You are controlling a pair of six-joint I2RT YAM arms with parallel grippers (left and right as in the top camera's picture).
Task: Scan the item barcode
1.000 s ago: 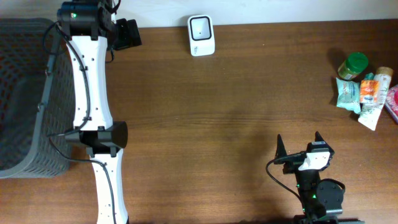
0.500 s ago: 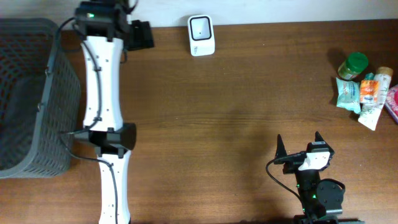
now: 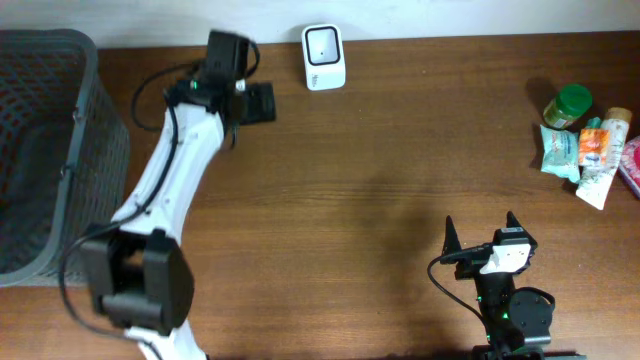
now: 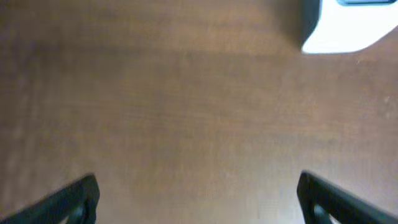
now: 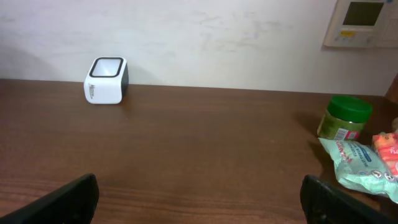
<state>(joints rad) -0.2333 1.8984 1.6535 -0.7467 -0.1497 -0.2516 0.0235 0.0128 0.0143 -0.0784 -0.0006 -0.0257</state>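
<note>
The scanner (image 3: 323, 57) sits near the left pincer (image 3: 268, 102), spread wide and empty, as is the right pincer (image 3: 481, 226).

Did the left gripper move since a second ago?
Yes. The left gripper swung to the right, away from the grey basket and closer to the white scanner, which stayed put.

The brown wooden table (image 3: 400, 180) carries a small white box-shaped scanner with a dark window (image 3: 323, 57) near its far edge. At the table's right end several things lie close together: an upright green-lidded jar (image 3: 568, 105), a teal plastic pouch (image 3: 559, 150), a white tube with an orange label (image 3: 594, 150) and a beige-capped bottle (image 3: 616, 124).
</note>
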